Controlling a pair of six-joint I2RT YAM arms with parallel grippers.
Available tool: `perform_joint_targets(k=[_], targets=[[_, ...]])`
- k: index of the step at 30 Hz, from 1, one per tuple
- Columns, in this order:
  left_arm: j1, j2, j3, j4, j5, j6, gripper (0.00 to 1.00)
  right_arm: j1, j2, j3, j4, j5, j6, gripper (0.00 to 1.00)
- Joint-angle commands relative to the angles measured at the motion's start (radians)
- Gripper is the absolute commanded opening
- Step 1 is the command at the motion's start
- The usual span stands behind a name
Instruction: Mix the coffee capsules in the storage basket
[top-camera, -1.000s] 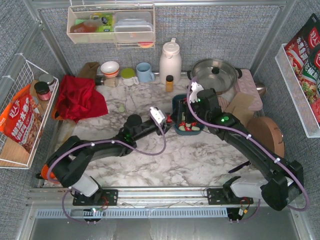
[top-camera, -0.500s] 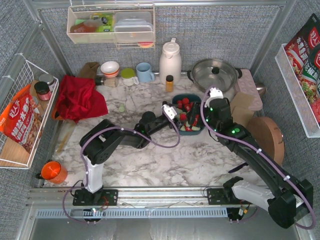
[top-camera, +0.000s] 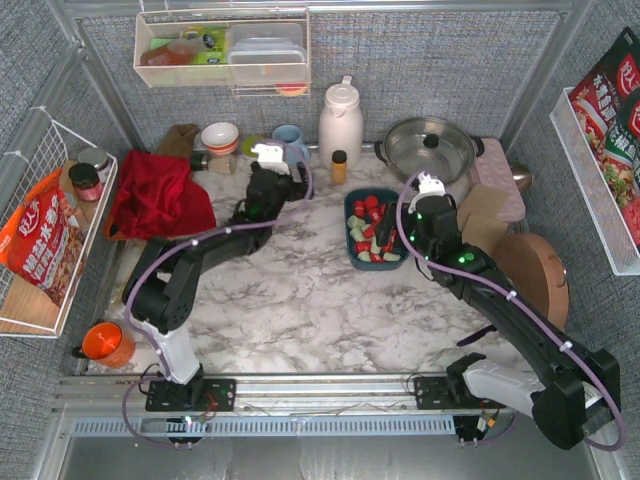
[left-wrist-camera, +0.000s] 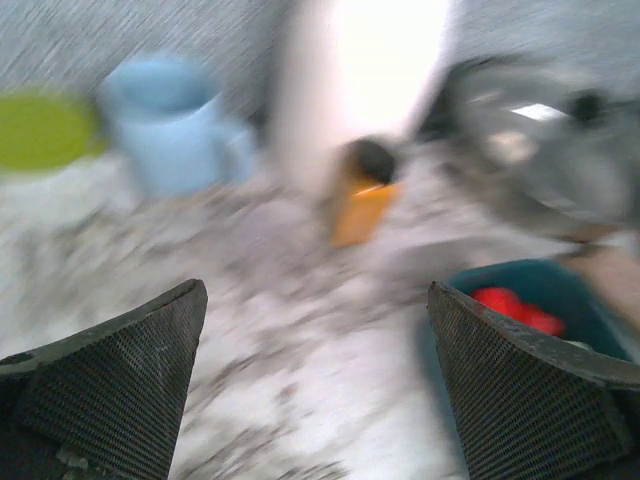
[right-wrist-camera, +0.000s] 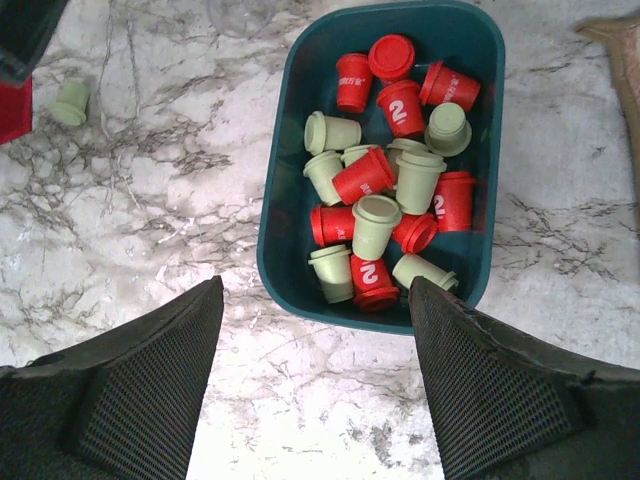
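One white wire basket (top-camera: 22, 322) on the far left wall: holds a red snack bag (top-camera: 40, 245) and a small lidded jar (top-camera: 85, 180). Below it, an orange cup (top-camera: 100, 343) near the left arm's base, contents not visible. Up on the back wall, a clear shelf bin (top-camera: 222, 70) stuffed with packets and a lidded box, too small to name.

Further right, left gripper (left-wrist-camera: 312, 300) spread wide with nothing between the fingers, hovering over bare marble near a blue mug (left-wrist-camera: 170, 125), a white thermos (top-camera: 340, 120) and a small amber bottle (top-camera: 339, 165); wrist view smeared with blur.

Right of centre, the storage basket (right-wrist-camera: 290, 250), flat on the marble, carrying the coffee capsules (right-wrist-camera: 375, 225): about nine red and nine mint green, tumbled together, red crowding the far end, both colours mingled nearer. One stray mint capsule (right-wrist-camera: 70, 102) out on the table, well apart to the basket's left. Right gripper (right-wrist-camera: 315, 290) parted too, gripping nothing, poised above the basket's near rim. Behind, a lidded steel pot (top-camera: 430, 148).

Against half a second ago: left gripper gone from the basket's left rim, swung off to the back-left beside the mug; right gripper almost where it was; basket unmoved.
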Motion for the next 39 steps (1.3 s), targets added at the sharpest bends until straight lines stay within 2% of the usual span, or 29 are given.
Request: perform_joint_targets(k=[1,8,16,18,21,25,27,29,32,36,39], targets=[[0.116,0.068,0.123,-0.711,-0.197,-0.167,1.0,0.0,0.02,0.011,0.039,-0.041,-0.004,0.79],[0.227,0.145,0.179,-0.837,-0.275,-0.091,1.0,-0.001,0.05,0.027,0.027,-0.085,-0.013,0.79],[0.258,0.153,0.194,-0.851,-0.321,-0.074,0.95,0.001,0.062,0.031,0.027,-0.109,-0.015,0.79],[0.27,0.168,0.198,-0.856,-0.302,-0.078,0.91,0.0,0.064,0.032,0.028,-0.112,-0.015,0.79],[0.291,0.227,0.225,-0.876,-0.261,-0.079,0.79,0.001,0.066,0.032,0.027,-0.119,-0.015,0.79],[0.301,0.285,0.269,-0.902,-0.238,-0.078,0.67,-0.001,0.066,0.033,0.024,-0.121,-0.018,0.79],[0.304,0.301,0.28,-0.901,-0.213,-0.072,0.61,0.0,0.067,0.033,0.023,-0.121,-0.02,0.79],[0.305,0.3,0.285,-0.895,-0.175,-0.067,0.51,0.0,0.07,0.033,0.024,-0.122,-0.021,0.79],[0.303,0.255,0.242,-0.848,-0.079,-0.061,0.4,0.001,0.078,0.037,0.02,-0.128,-0.023,0.79],[0.294,0.119,0.135,-0.707,0.087,-0.055,0.38,0.0,0.084,0.044,0.014,-0.134,-0.023,0.79],[0.245,0.034,0.087,-0.573,0.238,-0.024,0.38,0.0,0.082,0.044,0.014,-0.127,-0.024,0.79]])
